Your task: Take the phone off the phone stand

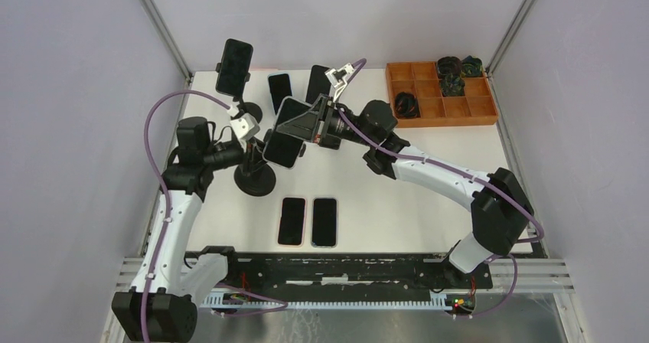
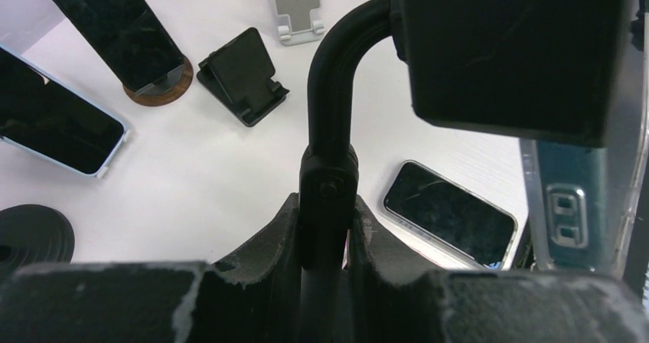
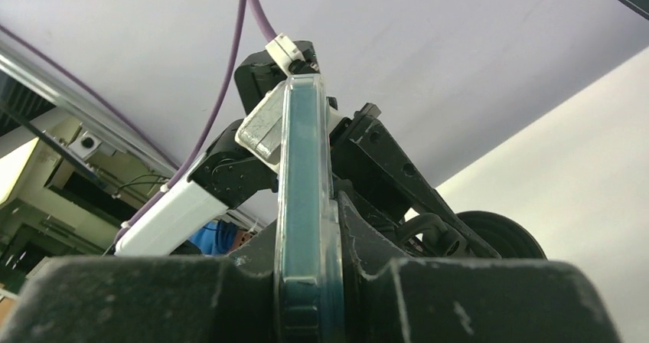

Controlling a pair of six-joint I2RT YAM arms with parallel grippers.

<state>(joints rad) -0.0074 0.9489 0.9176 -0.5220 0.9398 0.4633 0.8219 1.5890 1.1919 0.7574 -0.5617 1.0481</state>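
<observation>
- one phone (image 3: 304, 167) in a clear case is clenched edge-on in the right gripper (image 3: 306, 240), raised above the left-middle of the desk (image 1: 413, 213).
- the phone stand (image 2: 331, 106) has its neck pinched by the left gripper (image 2: 325, 240), and its round base (image 1: 255, 181) is lifted off the desk.
- a pair of phones (image 1: 292, 220) lies flat by the near edge.
- an orange tray (image 1: 459, 109) sits at the far right corner.

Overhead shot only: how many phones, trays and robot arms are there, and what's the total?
Phones: 6
Orange tray: 1
Robot arms: 2
Total: 9
</observation>
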